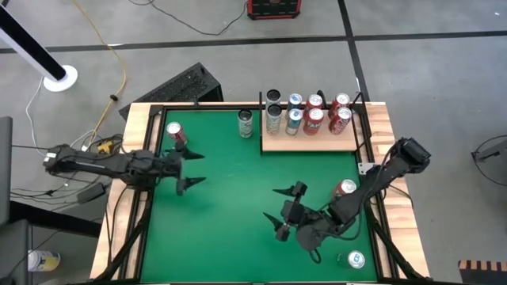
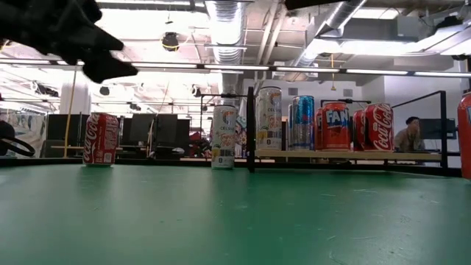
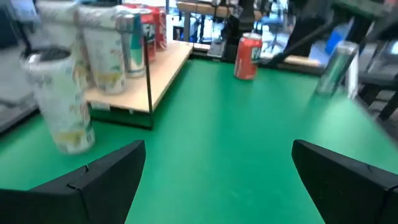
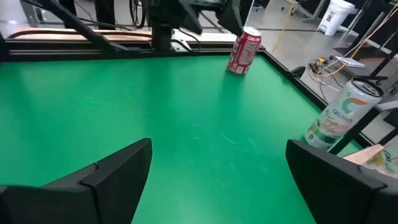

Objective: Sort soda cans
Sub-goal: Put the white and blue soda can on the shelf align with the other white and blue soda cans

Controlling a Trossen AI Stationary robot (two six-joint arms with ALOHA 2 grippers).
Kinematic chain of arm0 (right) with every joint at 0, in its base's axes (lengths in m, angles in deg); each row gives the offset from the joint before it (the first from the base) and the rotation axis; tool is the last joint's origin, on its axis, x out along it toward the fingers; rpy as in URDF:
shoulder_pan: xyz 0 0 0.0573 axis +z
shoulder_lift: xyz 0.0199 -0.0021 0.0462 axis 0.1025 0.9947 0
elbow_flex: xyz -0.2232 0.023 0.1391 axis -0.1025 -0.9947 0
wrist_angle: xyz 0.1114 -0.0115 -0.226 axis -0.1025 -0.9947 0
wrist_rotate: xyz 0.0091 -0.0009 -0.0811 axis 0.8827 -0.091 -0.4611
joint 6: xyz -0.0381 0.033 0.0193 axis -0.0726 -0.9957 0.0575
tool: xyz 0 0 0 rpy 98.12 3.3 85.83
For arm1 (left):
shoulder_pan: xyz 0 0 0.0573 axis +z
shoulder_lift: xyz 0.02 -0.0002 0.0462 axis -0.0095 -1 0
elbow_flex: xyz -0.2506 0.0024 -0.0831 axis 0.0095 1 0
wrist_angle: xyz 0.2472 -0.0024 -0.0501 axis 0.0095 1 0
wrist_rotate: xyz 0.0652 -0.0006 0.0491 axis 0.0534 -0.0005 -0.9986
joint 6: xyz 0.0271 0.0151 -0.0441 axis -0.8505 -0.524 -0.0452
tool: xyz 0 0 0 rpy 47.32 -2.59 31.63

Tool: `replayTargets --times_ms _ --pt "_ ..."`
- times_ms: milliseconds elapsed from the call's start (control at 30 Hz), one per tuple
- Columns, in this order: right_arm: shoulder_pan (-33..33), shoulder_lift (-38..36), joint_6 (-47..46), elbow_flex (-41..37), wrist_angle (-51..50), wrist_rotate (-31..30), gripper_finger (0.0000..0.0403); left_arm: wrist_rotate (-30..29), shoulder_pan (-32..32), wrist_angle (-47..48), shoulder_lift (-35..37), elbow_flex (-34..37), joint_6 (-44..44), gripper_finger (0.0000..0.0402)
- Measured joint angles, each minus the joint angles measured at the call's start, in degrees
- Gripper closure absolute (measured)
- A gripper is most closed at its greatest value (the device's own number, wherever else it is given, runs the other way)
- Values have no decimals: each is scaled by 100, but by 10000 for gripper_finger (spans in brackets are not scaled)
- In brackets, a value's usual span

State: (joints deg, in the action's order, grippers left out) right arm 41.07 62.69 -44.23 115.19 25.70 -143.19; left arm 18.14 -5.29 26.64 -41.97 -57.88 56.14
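On green table (image 1: 230, 198), red, white and teal silver-topped soda cans (image 1: 313, 115); both claws open, empty.

Low view: lone red can (image 2: 101, 138) reads "Coca-Cola"; white can (image 2: 223, 137) reads "CELSIUS" (also legible in right wrist view); shelf can (image 2: 336, 126) reads "FAN", neighbouring red can (image 2: 378, 126) "Coca-Cola".

cans (image 1: 315, 115) on shelf (image 1: 309, 141), one can (image 1: 245, 123) beside

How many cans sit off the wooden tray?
4: red can back left, white can left of the wooden tray, another red can by the right arm, silver-topped can front right. Arms may hide others.
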Motion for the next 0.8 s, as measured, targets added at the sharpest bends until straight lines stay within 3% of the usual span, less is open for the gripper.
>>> replayTargets --times_ms 233,433,633,800 --pt "163 -9 -79 0 -174 -23 10 -210 734 -1584 -1698 -101 -1393 11" --pt "83 -8 -17 0 -200 -25 10 1228 1882 -1918 -2579 -510 -1265 11" --pt "26 -8 -128 0 -375 -17 10 1908 2738 -1946 -3335 -1134 -1208 11" --pt "33 -8 -201 0 -493 -4 10 1938 3033 -1953 -3894 -1550 -1354 11"
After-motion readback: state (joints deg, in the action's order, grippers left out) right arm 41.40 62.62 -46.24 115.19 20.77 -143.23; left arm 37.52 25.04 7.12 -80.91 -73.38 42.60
